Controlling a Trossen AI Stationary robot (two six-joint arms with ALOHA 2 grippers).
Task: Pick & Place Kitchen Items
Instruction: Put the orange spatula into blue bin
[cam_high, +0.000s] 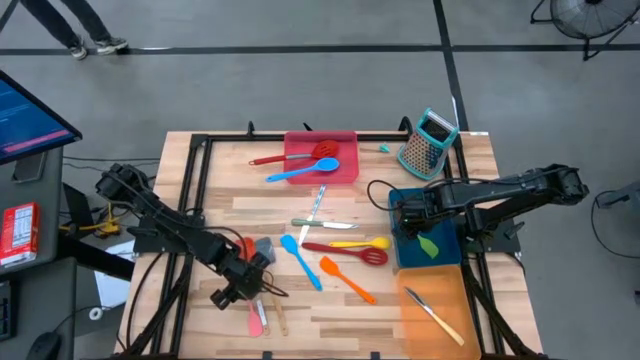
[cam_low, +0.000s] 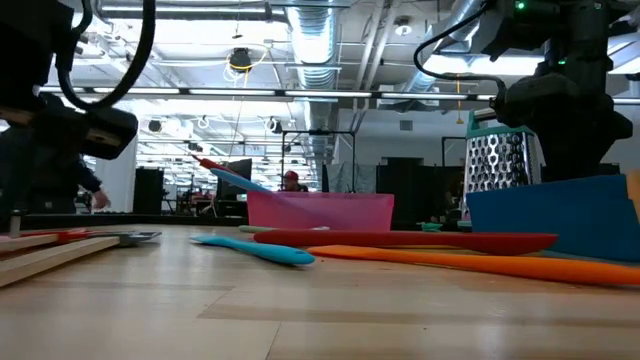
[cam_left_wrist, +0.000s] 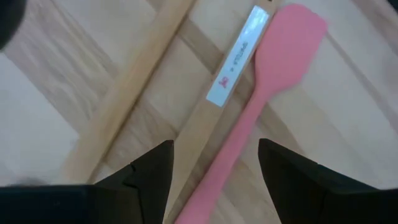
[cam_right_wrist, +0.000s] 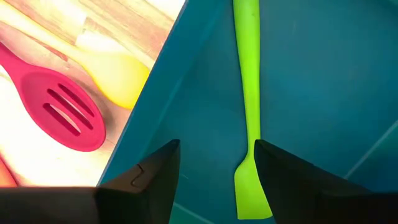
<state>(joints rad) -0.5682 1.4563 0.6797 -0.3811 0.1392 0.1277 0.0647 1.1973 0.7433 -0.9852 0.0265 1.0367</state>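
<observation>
Both sets of fingers spread, holding nothing: left fingers (cam_left_wrist: 155, 180) over pink spatula (cam_left_wrist: 261, 106) on surface, right fingers (cam_right_wrist: 158, 177) over green spatula (cam_right_wrist: 249, 106) in blue tray (cam_right_wrist: 323, 93).

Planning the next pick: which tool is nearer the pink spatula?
Left. The left tool hangs open right over the pink spatula at the table's left front; the right tool is across the table, over the blue tray.

On the table (cam_high: 330, 310), 3 trays (cam_high: 322, 172) hold utensils: 1 at the far middle with 2 utensils (cam_high: 300, 172), 2 along the right edge, the nearer holding cutlery (cam_high: 435, 314). A grater (cam_high: 427, 143) stands at the far right. Loose utensils (cam_high: 345, 252) lie mid-table.
</observation>
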